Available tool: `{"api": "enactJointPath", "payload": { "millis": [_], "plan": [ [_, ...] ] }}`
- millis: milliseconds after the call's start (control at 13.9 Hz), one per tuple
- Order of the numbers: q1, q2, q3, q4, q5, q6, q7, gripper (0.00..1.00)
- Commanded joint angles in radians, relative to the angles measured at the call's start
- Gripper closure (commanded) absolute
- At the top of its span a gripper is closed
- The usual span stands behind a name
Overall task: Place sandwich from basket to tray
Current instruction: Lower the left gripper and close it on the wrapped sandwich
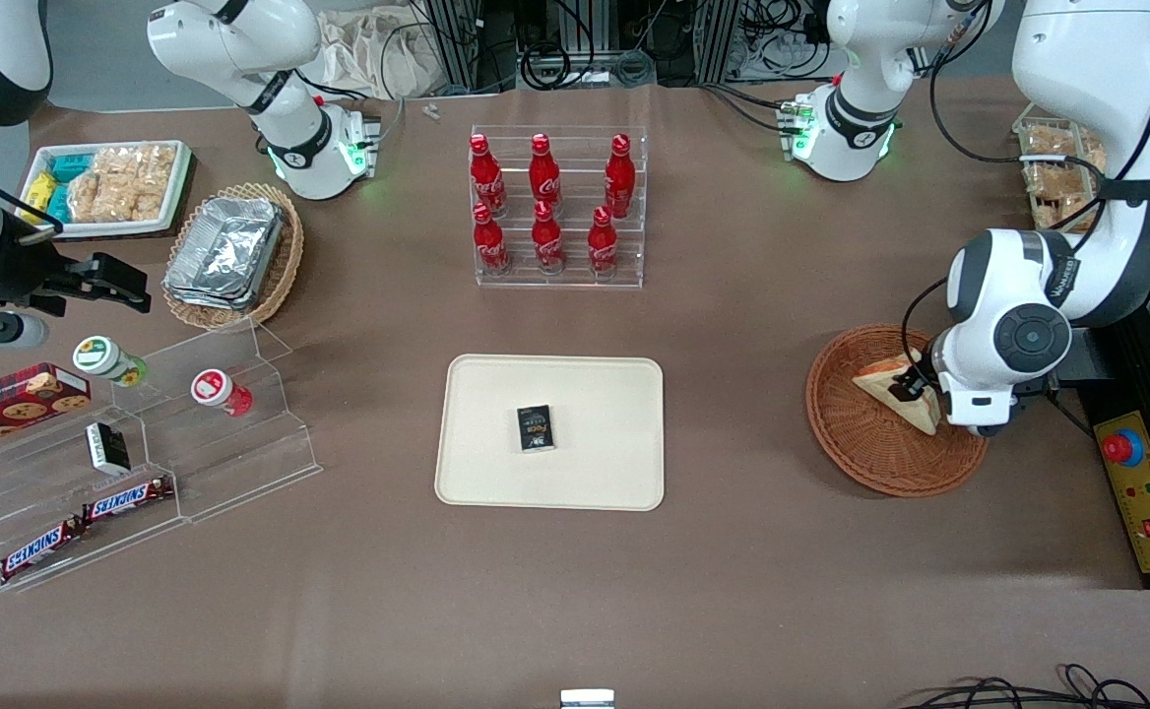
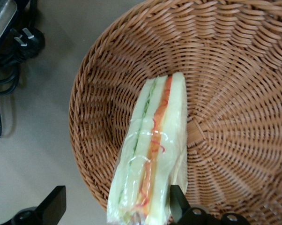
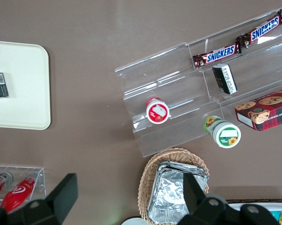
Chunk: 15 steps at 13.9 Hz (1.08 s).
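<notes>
The sandwich [image 1: 888, 387], a wrapped wedge of white bread with orange and green layers, lies in the round reddish-brown basket [image 1: 856, 463] toward the working arm's end of the table. My left gripper [image 1: 918, 386] is above the basket, open, astride one end of the sandwich [image 2: 150, 154]. One finger [image 2: 177, 202] is above the bread's edge; the other finger [image 2: 55, 205] stands well apart from it, over the basket [image 2: 234, 93] rim. The gripper [image 2: 116, 208] holds nothing. The cream tray [image 1: 496, 394] lies flat at the table's middle.
A small black packet [image 1: 536, 428] lies on the tray. A clear rack of red bottles [image 1: 555, 207] stands farther from the front camera than the tray. Clear stepped shelves with snacks [image 1: 142, 443] and an oval basket of foil containers [image 1: 230, 251] sit toward the parked arm's end.
</notes>
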Motion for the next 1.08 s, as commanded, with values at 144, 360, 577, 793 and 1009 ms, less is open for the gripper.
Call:
{"api": "enactJointPath", "payload": {
  "millis": [144,360,577,793,1009],
  "plan": [
    [0.004,0.059,0.006,-0.032,0.026,0.133,-0.122,0.0],
    [0.001,0.096,0.005,-0.006,0.023,0.169,-0.138,0.0],
    [-0.004,0.153,0.0,0.069,0.015,0.169,-0.235,0.33],
    [-0.019,0.153,-0.003,0.076,0.021,0.169,-0.279,1.0],
    [-0.021,0.152,-0.003,0.082,0.021,0.163,-0.273,1.0]
  ]
}}
